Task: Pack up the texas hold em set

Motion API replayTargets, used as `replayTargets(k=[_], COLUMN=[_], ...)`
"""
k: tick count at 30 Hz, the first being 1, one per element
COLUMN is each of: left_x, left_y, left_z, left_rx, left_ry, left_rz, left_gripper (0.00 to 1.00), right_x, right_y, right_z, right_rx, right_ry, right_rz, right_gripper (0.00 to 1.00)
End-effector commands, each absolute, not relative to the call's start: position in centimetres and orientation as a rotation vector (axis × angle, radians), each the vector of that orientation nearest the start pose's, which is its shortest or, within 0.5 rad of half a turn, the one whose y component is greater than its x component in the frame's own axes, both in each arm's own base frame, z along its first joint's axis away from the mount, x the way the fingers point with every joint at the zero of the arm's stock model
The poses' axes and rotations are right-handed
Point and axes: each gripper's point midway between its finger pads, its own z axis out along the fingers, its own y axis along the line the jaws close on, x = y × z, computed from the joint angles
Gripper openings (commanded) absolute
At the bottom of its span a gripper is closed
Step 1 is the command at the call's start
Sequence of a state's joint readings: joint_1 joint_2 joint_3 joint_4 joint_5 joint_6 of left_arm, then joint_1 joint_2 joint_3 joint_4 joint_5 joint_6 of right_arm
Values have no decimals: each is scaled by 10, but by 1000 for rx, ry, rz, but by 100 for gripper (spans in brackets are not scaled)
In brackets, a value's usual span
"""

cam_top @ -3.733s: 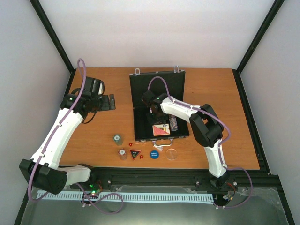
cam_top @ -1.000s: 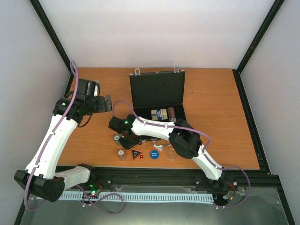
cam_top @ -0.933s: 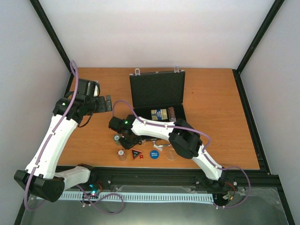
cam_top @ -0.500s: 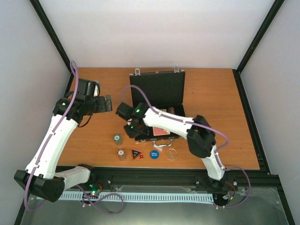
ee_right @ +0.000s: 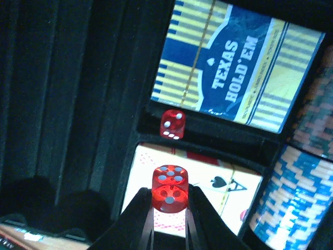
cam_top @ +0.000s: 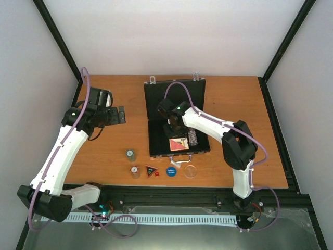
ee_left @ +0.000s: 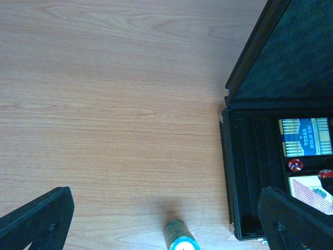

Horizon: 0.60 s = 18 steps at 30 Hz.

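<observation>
The black briefcase (cam_top: pixel 177 99) lies open at the table's middle, lid back. My right gripper (cam_top: pixel 176 131) hovers over its tray, shut on a red die (ee_right: pixel 169 194). Below it sit a second red die (ee_right: pixel 172 124), a blue card deck (ee_right: pixel 237 94), a white deck showing an ace (ee_right: pixel 218 190) and blue chip stacks (ee_right: pixel 296 198). My left gripper (cam_top: pixel 118 115) stands open left of the case, nothing between its fingers (ee_left: pixel 36 219). A green chip stack (cam_top: pixel 130 154) stands on the wood and shows in the left wrist view too (ee_left: pixel 180 238).
Along the near edge lie another chip stack (cam_top: pixel 136 171), a red triangular piece (cam_top: pixel 151 170), the blue round button (cam_top: pixel 171 170) and a clear disc (cam_top: pixel 191 171). The case's left wall (ee_left: pixel 227 172) borders bare wood. Black frame rails ring the table.
My right gripper has risen from the table left of the case and swung right, over the tray, carrying the red die. The left arm has barely shifted.
</observation>
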State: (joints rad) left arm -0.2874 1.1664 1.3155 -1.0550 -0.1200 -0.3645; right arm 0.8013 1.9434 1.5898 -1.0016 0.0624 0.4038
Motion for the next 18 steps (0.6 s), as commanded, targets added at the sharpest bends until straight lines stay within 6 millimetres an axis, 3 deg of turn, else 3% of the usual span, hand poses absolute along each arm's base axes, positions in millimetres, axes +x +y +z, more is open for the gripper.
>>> replayTargets(k=[1,18], left_x=[298,298], left_y=[-67,-66], left_z=[259,251], left_rx=[-167,-145], left_ry=[2461,2478], left_rz=[-144,-122], left_gripper=[100,100], right_x=[316,325], right_y=[290,275], right_z=[83,41], right_rx=[-596,-588], right_ry=[2836,2904], right_rz=[67,-2], right_gripper=[15,15])
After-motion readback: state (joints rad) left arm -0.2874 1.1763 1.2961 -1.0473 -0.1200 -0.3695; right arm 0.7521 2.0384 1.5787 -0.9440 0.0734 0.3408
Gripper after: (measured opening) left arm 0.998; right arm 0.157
